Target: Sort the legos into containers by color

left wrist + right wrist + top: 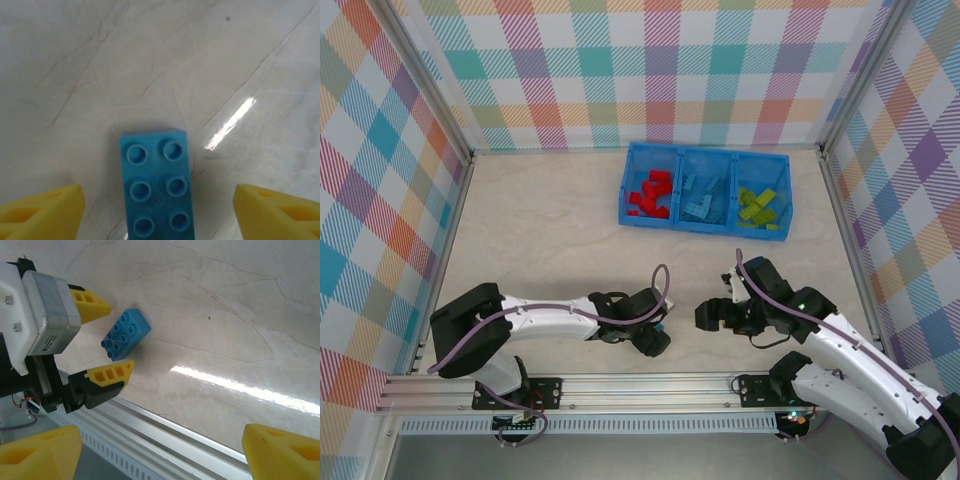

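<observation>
Straddles the lone blue lego [125,335] near the tabletop's [540,230] near edge with left pincer [156,197] apart for clamping; holds right pincer [161,437] apart, empty.

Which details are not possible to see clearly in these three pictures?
Top view: the legos in the bin are too small to count.
Left wrist view: the near end of the blue brick is cut off by the bottom edge.
Right wrist view: the right gripper has its fingers cut off by the bottom edge, apart from the yellow tips.
</observation>
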{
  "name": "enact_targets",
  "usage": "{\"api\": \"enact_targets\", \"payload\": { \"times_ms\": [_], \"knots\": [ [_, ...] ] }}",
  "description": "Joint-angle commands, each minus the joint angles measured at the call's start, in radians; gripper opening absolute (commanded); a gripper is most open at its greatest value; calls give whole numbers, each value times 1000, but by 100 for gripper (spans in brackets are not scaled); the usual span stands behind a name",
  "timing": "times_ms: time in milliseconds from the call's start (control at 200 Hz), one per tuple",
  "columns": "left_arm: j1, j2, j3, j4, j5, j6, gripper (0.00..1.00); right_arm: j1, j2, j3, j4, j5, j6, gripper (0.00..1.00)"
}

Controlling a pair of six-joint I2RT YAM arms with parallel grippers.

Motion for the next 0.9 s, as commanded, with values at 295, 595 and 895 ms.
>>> {"api": "enact_targets", "payload": {
  "times_ms": [295,595,895],
  "knots": [
    [-19,60,23,-89,12,0,43,1,18,40,-30,-8,5,85],
    [59,-111,14,66,-16,-9,30,4,24,62,35,-54,-8,86],
    [272,121,368,286,30,103,29,1,-88,20,365,277,-45,93]
  ]
}}
